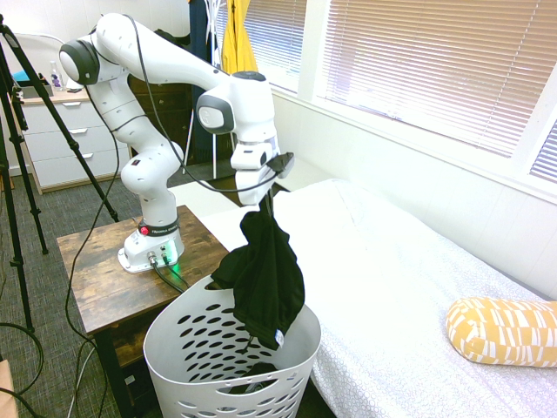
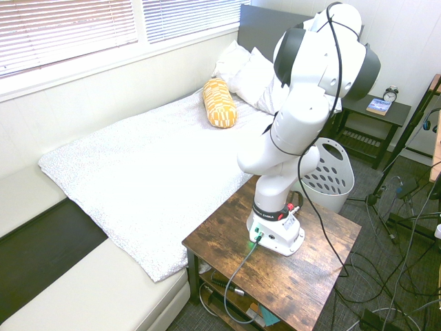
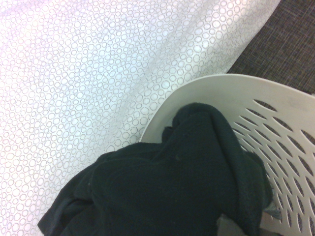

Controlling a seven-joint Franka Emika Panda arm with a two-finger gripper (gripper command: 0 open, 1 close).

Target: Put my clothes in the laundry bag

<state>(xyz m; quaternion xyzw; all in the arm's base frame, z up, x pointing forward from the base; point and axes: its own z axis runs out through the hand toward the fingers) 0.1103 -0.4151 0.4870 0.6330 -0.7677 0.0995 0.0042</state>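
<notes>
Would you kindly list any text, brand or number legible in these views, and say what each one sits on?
Black band on the white arm's base: white print, too small to read in either exterior view.
Small pale tag at the hem of the hanging soft black garment: too small to read.
Blue book on the dark nightstand: cover blurred.
Tall white perforated plastic laundry basket: no print visible.
</notes>
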